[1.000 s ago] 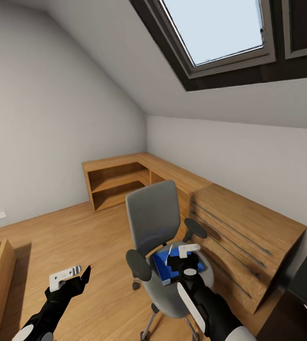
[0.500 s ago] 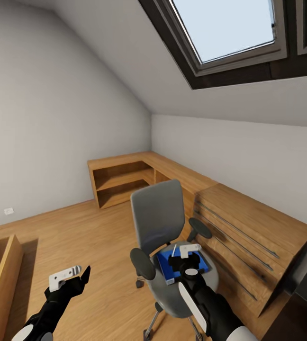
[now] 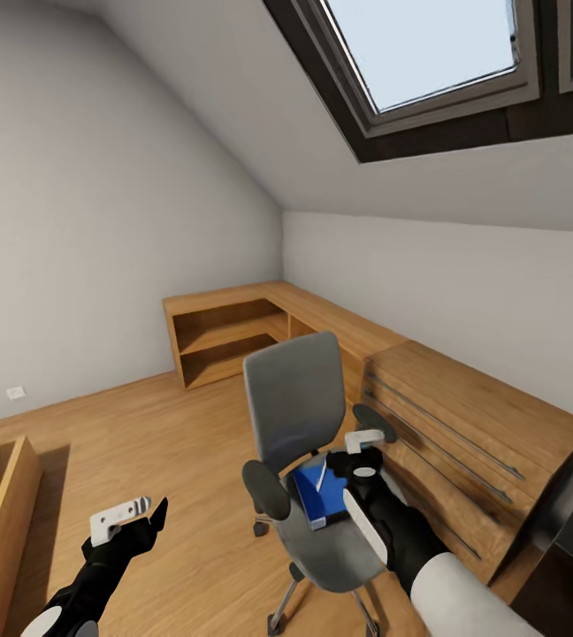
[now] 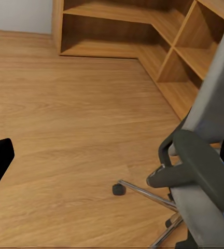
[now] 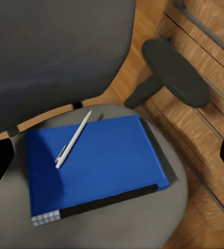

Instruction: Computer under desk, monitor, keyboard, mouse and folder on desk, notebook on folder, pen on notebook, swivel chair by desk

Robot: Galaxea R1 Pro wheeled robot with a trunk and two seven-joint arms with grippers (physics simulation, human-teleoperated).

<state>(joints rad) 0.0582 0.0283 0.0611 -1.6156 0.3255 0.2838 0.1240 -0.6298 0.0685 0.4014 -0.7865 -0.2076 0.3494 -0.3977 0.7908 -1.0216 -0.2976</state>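
Swivel chair [image 3: 309, 460] sits on the wood floor [image 3: 145, 451] beside the drawer unit [image 3: 463, 442]. Left gripper [image 3: 132, 513] hangs open over the floor, holding nothing. On the seat's middle lies a blue notebook [image 5: 96, 166] with a white pen [image 5: 73, 139] on top; right gripper [image 3: 357, 451] hovers spread above it.

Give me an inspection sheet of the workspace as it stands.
Surface: swivel chair seat holds the stack; wooden cabinet beside it.
Job's things: blue notebook lies flat on the seat; white pen lies on it. Folder cannot be told apart.
Clutter: nothing seen.
Grippers: right pincer open above the seat, touching nothing; left pincer open, held over the floor.
Cables: nothing seen.
Surroundings: corner shelving, skylight, sloped ceiling.
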